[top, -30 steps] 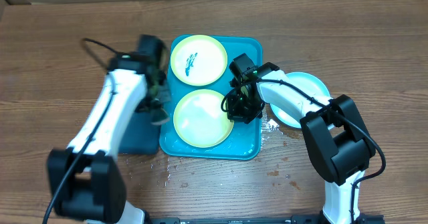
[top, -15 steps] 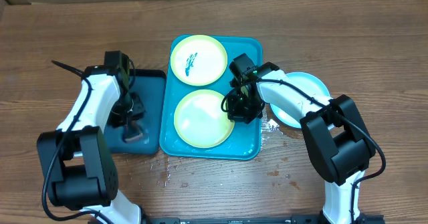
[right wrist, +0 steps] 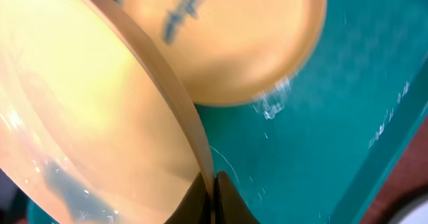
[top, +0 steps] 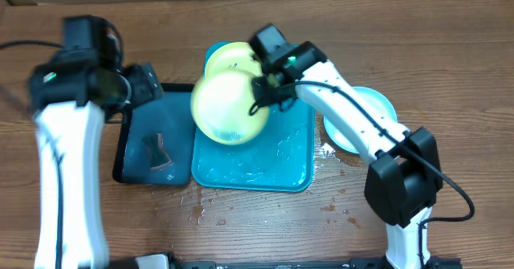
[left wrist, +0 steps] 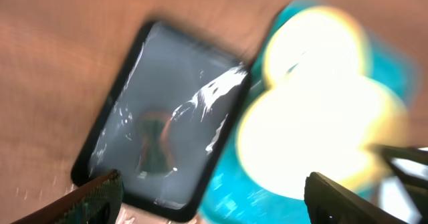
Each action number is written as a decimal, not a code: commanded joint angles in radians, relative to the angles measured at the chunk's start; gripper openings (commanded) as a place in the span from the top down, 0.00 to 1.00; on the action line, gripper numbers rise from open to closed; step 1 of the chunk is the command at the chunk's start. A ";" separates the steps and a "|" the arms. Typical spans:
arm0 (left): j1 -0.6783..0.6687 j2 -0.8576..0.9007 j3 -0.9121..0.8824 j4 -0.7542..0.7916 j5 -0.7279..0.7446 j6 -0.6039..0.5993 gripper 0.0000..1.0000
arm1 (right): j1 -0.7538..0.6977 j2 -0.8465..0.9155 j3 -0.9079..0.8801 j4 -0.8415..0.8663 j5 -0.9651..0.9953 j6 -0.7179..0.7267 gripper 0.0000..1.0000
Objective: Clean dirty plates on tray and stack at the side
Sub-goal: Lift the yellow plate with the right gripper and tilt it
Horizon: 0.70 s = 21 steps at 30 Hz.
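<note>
Holding yellow-rimmed plate (top: 229,104) tilted above tray (top: 293,169), my right gripper (right wrist: 212,184) pinching rim; left gripper (left wrist: 214,194) wide, empty. Plate seemingly wiped; next, stack on blue plate (top: 365,112) at side.

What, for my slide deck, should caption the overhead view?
Right hand holds a yellow-green plate tilted above the cyan tray.

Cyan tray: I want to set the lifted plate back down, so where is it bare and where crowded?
The tray is bare across its near half, between its front rim and the plate held up by the right gripper. Its far end is crowded by the scribbled plate.
</note>
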 commanded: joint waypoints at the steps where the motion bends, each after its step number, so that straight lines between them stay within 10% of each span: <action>1: 0.003 -0.129 0.118 -0.011 0.123 0.026 0.07 | 0.121 -0.024 0.075 0.120 0.172 -0.149 0.96; 21: 0.003 -0.359 0.142 -0.057 0.134 0.077 0.00 | 0.399 -0.047 0.078 0.534 0.398 -0.461 0.96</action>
